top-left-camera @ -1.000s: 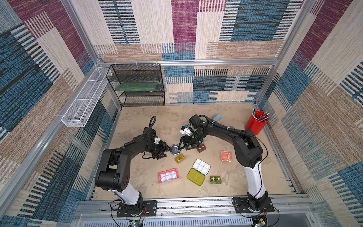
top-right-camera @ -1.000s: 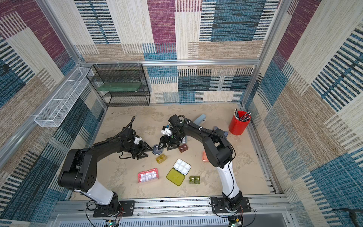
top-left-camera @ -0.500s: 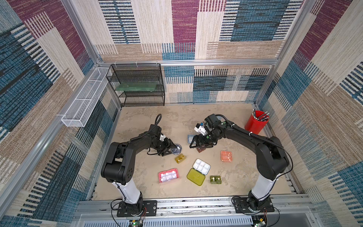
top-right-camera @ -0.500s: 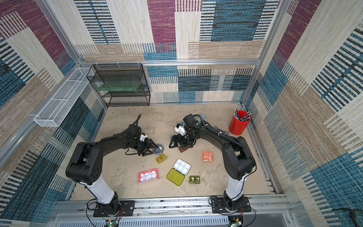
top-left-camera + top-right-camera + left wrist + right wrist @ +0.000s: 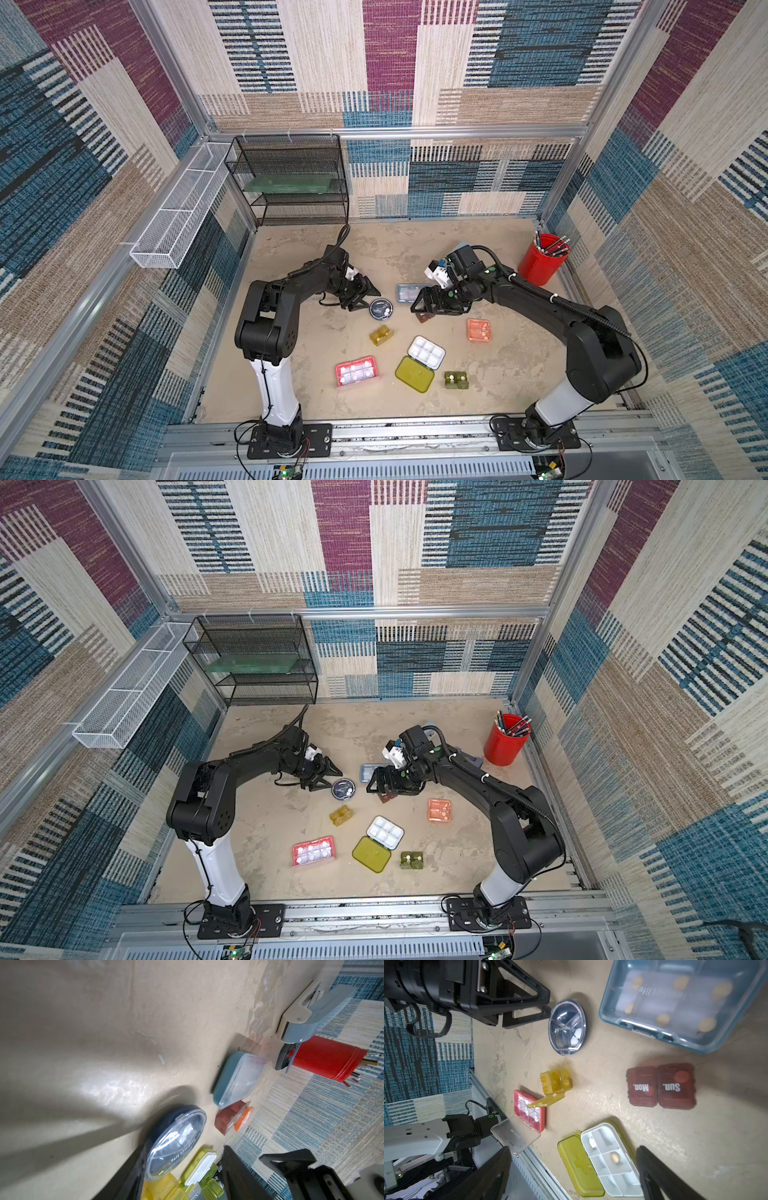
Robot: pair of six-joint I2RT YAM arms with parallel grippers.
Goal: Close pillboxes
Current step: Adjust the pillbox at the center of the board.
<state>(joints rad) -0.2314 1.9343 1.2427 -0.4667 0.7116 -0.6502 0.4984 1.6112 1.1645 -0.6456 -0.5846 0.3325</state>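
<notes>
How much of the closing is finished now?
Looks done: the light blue pillbox, round black pillbox and brown pillbox have lids down. In hand: nothing; left gripper and right gripper are open. Left: amber pillbox, pink pillbox and yellow-green pillbox lie open; the orange pillbox and dark green pillbox are unclear.

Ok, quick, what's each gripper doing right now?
Left gripper: open, beside the round black pillbox, holding nothing.
Right gripper: open wide, empty.
</notes>
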